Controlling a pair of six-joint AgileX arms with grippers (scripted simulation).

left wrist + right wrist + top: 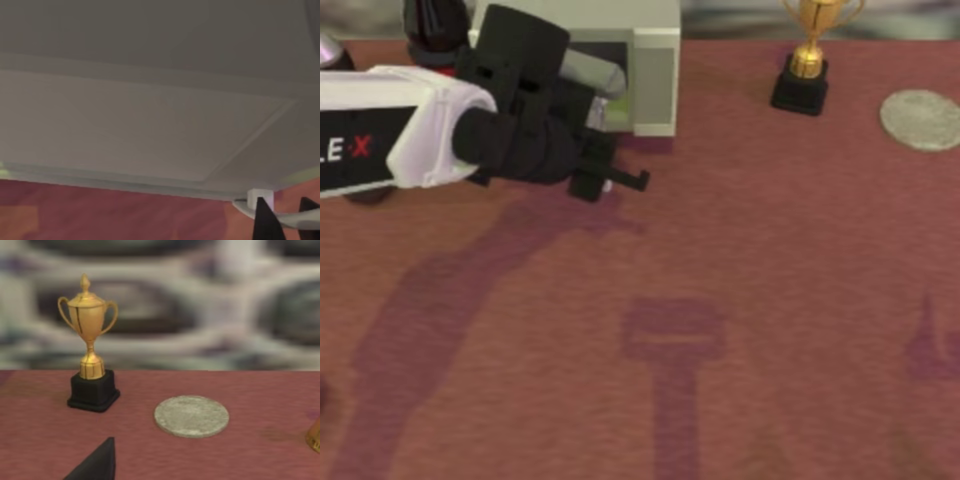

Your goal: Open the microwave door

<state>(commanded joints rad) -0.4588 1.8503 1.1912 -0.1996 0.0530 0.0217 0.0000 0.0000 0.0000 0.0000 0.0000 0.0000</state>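
At the desk's [740,300] far left, the microwave [655,70] stands with its door [150,125] swung partly out. My left tool [620,183], clamped on the door's small handle [260,196], should pull along the hinge's arc. Right tool barely seen.

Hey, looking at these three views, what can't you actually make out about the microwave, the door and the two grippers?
- Door: in the top view the left arm hides most of the microwave, so how far the door stands open is unclear.
- Left gripper: the left wrist view shows only its fingertips; grip on the handle unclear.
- Right gripper: only a dark tip shows in the right wrist view; absent from the top view.
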